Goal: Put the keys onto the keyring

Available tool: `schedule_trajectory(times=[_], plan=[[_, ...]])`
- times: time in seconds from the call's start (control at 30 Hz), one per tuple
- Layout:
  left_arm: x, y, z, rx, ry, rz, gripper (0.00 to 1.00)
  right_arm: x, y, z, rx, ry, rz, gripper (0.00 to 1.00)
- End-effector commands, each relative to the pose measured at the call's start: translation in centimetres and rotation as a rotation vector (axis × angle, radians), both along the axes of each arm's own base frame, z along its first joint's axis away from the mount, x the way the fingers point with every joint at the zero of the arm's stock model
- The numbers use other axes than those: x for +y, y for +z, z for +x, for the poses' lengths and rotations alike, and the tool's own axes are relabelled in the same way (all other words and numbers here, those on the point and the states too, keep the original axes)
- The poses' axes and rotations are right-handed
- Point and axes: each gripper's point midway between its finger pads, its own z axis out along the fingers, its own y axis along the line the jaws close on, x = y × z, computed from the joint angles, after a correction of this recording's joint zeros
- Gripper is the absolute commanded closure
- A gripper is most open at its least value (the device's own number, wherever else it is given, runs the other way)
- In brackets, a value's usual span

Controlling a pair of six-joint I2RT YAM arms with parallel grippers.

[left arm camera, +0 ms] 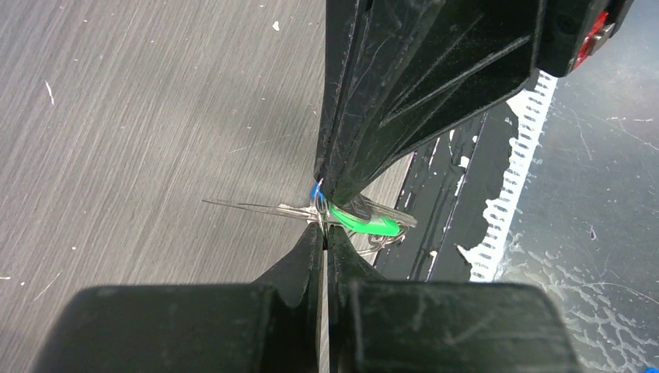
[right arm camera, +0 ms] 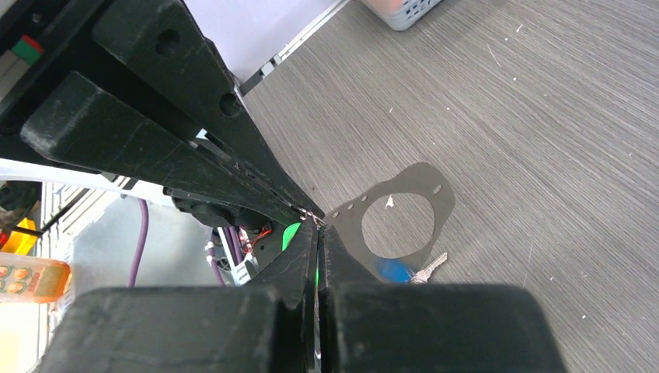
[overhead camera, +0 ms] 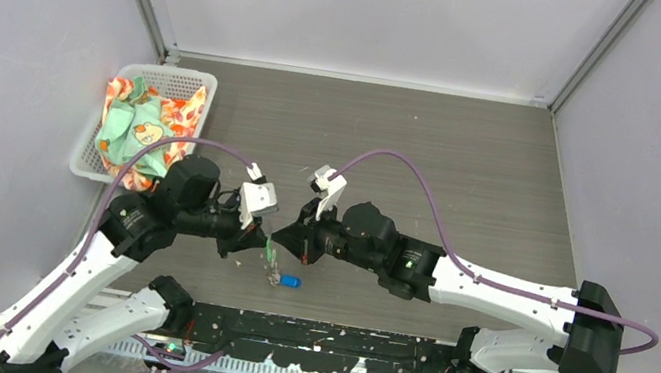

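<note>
The left hand point(overhead camera: 264, 234) and right hand point(overhead camera: 286, 234) meet tip to tip well above the counter point(overhead camera: 471, 170), both pinched tight. Each seems to nip the thin keyring point(left arm camera: 315, 208), likely to steady it between them, though the wire is hard to trace. The green key point(left arm camera: 365, 224) hangs at that pinch. The blue key point(right arm camera: 395, 270) hangs just beside.

A white mesh basket point(overhead camera: 184, 81) sits at the tabletop's far left corner, holding crumpled orange and mint-green patterned cloth point(overhead camera: 141, 130).
</note>
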Motion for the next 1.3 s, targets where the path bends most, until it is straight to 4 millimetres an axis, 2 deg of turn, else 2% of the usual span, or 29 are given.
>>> schedule_trajectory(times=[0.0,0.63,0.83,1.03,1.17,1.27], plan=[[-0.9,2.0,-0.2,-0.077,-0.055,-0.075,1.00,-0.2,0.9,1.3,-0.011,-0.067,0.002,0.99],[-1.1,3.3,-0.3,-0.130,-0.062,-0.127,1.00,-1.0,0.7,1.6,0.028,-0.063,0.026,0.99],[-1.6,4.8,-0.4,-0.166,-0.065,-0.197,0.99,0.3,0.6,-0.1,0.060,0.068,0.033,0.99],[-2.0,6.4,-0.8,-0.212,-0.077,-0.281,1.00,-0.2,1.5,-0.5,0.052,0.096,0.041,0.91],[-2.3,7.4,-1.4,-0.243,-0.107,-0.333,1.00,-1.7,3.0,-0.7,0.020,0.098,0.036,0.82],[-2.6,8.2,-1.9,-0.260,-0.139,-0.371,1.00,-3.2,4.3,-1.2,-0.012,0.109,0.012,0.72]])
